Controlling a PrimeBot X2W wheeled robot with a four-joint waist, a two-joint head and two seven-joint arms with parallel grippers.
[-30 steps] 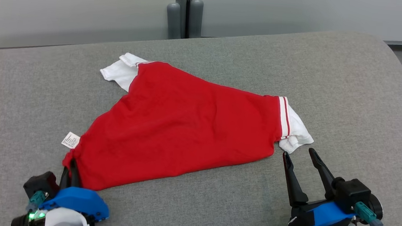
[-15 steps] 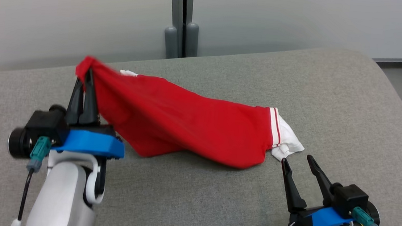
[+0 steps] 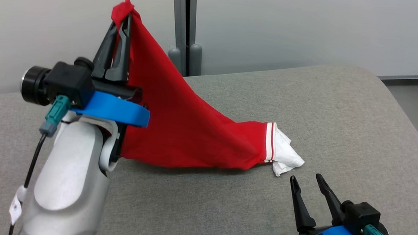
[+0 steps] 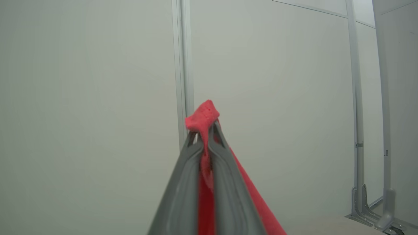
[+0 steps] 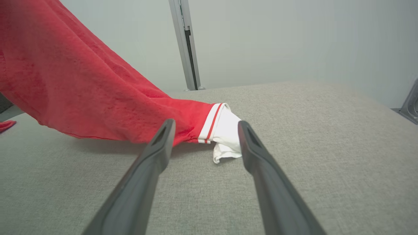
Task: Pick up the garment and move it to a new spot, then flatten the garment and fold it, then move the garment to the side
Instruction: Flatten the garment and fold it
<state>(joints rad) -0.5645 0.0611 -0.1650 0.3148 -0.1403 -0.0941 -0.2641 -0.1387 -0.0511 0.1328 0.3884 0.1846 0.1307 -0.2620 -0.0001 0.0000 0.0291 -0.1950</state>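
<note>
- Left pincer (image 3: 124,18) was clamped shut on one corner of the red shirt (image 3: 185,130) and stood high above the table with its fingers pointing up. The right pincer (image 3: 306,178) sat low near the table's front edge, jaws spread wide and holding nothing.
- Grey fabric-covered table (image 3: 345,118) had plenty of bare surface to the right and front, which I judged the likeliest room for a new spot.
- From the left pincer the red shirt hung as a slanting sheet down to the table, where its lower edge and far end rested. The lift looked only partly made.
- To pick it up cleanly, the raised arm would have needed to rise until the trailing end cleared the table. Dragging it sideways over the rough fabric would probably have bunched it.
- White sleeve (image 3: 285,156), with its red-striped band, lay crumpled on the table just beyond the right pincer's tips, not touching them. A second grip there would have spread the shirt between two points.
- Only a small tuft (image 4: 204,112) of red cloth poked above the left fingertips. That hold looked thin, so a slow, steady move seemed wise.
</note>
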